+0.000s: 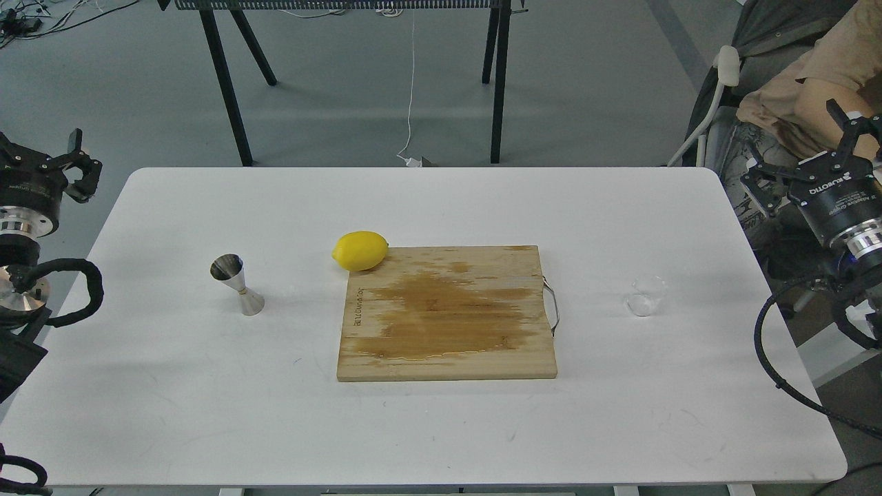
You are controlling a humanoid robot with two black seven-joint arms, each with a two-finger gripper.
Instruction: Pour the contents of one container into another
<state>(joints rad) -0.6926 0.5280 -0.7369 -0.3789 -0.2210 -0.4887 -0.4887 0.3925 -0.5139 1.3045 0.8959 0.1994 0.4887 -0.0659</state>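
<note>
Left of the wooden cutting board [446, 313] stands the shiny steel hourglass jigger [237, 284]; right, the small clear cup [646, 295]. Our left gripper [77, 164] and right gripper [806, 148] hang spread apart.

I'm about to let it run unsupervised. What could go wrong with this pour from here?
The small clear glass cup nearly vanishes against the white table, so the right claw may misjudge its grasp. The shiny steel hourglass jigger has a narrow mouth and stands far across the wooden cutting board, so spills seem likely. A seated person is close behind the right arm.
</note>
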